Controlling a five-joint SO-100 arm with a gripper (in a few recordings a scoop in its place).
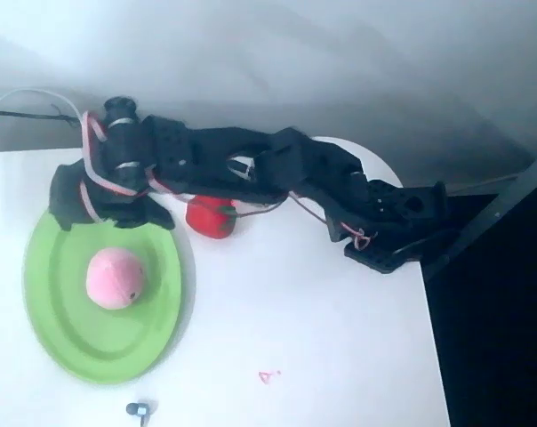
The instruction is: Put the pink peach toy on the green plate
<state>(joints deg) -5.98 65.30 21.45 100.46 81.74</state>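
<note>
Just below the tool (108, 213), whose finger spread I cannot tell from overhead, the pink peach toy (115, 278) sits on the green plate (64, 342); it looks light, soft and squashy, best pinched across its round middle.

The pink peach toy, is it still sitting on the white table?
No, the pink peach toy lies on the green plate in the overhead view, not on the white table.
</note>
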